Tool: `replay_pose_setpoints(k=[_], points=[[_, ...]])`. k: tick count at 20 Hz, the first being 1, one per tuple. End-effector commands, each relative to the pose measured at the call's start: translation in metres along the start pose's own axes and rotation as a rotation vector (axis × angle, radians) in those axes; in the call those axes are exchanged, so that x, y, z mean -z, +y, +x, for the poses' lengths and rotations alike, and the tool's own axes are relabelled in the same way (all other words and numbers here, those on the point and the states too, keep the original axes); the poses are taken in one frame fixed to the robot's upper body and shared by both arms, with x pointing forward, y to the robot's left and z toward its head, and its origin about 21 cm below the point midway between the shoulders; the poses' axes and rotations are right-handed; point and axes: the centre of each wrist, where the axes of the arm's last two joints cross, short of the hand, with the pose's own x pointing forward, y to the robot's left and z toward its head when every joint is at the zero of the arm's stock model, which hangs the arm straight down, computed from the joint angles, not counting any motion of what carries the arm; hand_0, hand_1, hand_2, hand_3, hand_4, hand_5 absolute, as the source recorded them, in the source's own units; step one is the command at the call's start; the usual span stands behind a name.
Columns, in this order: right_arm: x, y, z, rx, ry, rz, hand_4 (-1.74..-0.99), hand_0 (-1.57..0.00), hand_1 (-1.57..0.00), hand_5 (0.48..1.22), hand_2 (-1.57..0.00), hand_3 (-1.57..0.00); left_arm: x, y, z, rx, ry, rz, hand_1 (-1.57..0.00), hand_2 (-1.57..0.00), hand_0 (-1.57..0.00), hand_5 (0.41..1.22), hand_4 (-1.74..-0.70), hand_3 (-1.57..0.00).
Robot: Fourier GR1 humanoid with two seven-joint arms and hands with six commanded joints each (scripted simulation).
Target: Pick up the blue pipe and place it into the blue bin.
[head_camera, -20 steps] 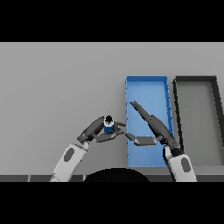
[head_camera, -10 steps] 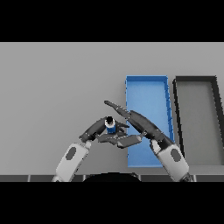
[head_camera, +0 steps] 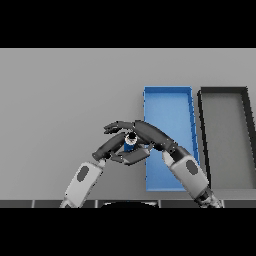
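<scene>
The blue pipe (head_camera: 131, 142) is a short upright piece with a dark open top, held above the grey table just left of the blue bin (head_camera: 168, 91). My right hand (head_camera: 150, 134) reaches in from the lower right. Its fingers arch over the pipe's top and far side, and its thumb lies under the near side, but it is still closing on the pipe. My left hand (head_camera: 111, 146) comes from the lower left, with its fingers and thumb around the pipe, holding it. Most of the pipe's body is hidden between the two hands.
The blue bin is a long open tray running away from me, and my right forearm (head_camera: 189, 172) crosses its near end. A dark grey bin (head_camera: 224, 91) of like shape stands to its right. The grey table (head_camera: 60, 100) stretches to the left and the back.
My right hand has swung left from over the blue bin onto the pipe, and its fingers have curled over it. The left hand and the pipe have barely moved.
</scene>
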Motion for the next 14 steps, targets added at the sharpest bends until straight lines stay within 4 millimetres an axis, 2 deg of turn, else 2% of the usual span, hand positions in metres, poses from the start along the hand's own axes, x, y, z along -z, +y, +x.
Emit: replay_pose_setpoints(k=[1,2,4,5,6,7,8,9,11,14], points=[[0.001,0.001,-0.002,0.005,-0.009,0.006,-1.406,-0.7,-0.7,0.5,-0.74,-0.6,0.001,-0.002,0.0,0.005,0.012,0.0,-1.57,-1.57,-1.57,1.221,-1.59,-1.57],[-0.001,0.003,-0.004,0.008,-0.027,0.006,-1.467,-0.88,-0.88,0.518,-0.91,-0.76,-0.001,-0.001,0.002,0.016,0.016,0.002,-1.57,-1.57,-1.57,1.221,-1.62,-1.57],[0.004,0.005,-0.003,0.038,-0.044,0.006,-1.551,-1.13,-1.13,0.596,-1.15,-0.95,0.002,-0.002,0.001,0.005,-0.005,0.006,-1.57,-1.57,-1.57,1.221,-1.66,-1.51],[0.005,0.007,-0.004,0.057,-0.048,0.007,-1.581,-1.22,-1.22,0.65,-1.23,-1.02,-0.002,-0.002,0.0,-0.031,-0.03,0.004,-1.57,-1.57,-1.57,1.221,-1.68,-1.52],[0.007,0.007,-0.006,0.068,-0.048,0.015,-1.606,-1.29,-1.29,0.765,-1.3,-1.1,-0.002,-0.003,-0.002,-0.05,-0.039,0.006,-1.57,-1.57,-1.57,1.221,-1.69,-1.53],[0.008,0.011,-0.004,0.073,-0.07,0.019,-1.628,-1.34,-1.34,0.856,-1.35,-1.19,-0.001,-0.003,-0.002,-0.057,-0.061,0.001,-1.57,-1.57,-1.57,1.221,-1.7,-1.5],[0.007,0.007,-0.005,0.058,-0.063,0.012,-1.648,-1.39,-1.39,0.929,-1.4,-1.25,0.001,-0.004,-0.002,-0.062,-0.053,0.003,-1.57,-1.57,-1.57,1.221,-1.71,-1.49],[0.006,0.012,-0.007,0.049,-0.061,0.018,-1.665,-1.43,-1.43,0.987,-1.43,-1.3,0.002,-0.004,-0.004,-0.069,-0.051,-0.006,-1.57,-1.57,-1.57,1.221,-1.71,-1.46],[0.007,0.014,-0.008,0.041,-0.088,0.013,-1.692,-1.48,-1.48,1.071,-1.48,-1.4,0.003,-0.006,0.0,-0.068,-0.042,-0.005,-1.57,-1.57,-1.57,1.221,-1.72,-1.44],[0.008,0.019,-0.006,0.062,-0.103,0.008,-1.716,-1.52,-1.52,1.144,-1.53,-1.48,0.001,-0.004,0.002,-0.051,-0.048,0.002,-1.57,-1.57,-1.57,1.221,-1.73,-1.43]])
